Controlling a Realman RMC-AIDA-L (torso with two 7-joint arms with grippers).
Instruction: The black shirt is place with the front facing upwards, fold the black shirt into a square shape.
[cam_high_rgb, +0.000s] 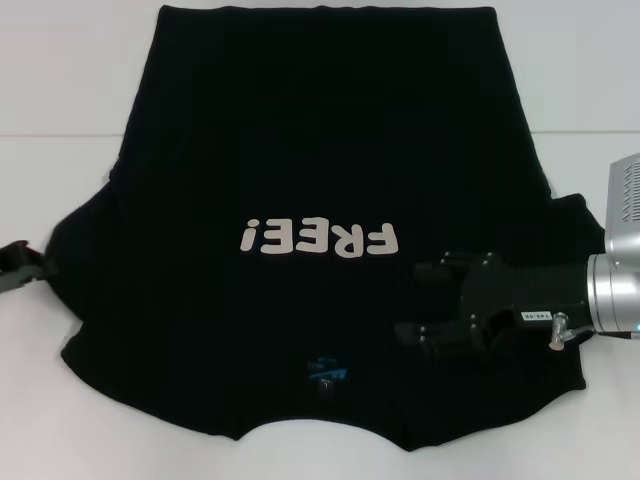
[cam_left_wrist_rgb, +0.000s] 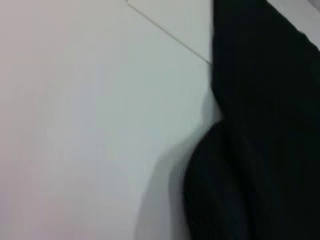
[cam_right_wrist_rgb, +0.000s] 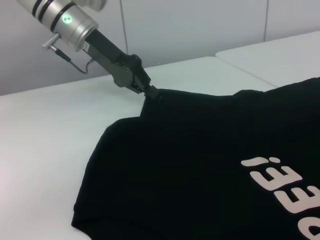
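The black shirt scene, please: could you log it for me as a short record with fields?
garment: black shirt, spread on the white table
print: cream "FREE!" lettering facing up
neck label: small blue tag near the collar
left claw: at the shirt's left sleeve edge, shut on the fabric
right claw: over the shirt's right shoulder area, fingers open

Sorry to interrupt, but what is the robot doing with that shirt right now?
It is folding the black shirt, which lies face up on the white table with its FREE! lettering showing. The left gripper is pinching the shirt's edge at the left sleeve. The right gripper is over the shirt's right side with its fingers apart. No fold is visible yet.
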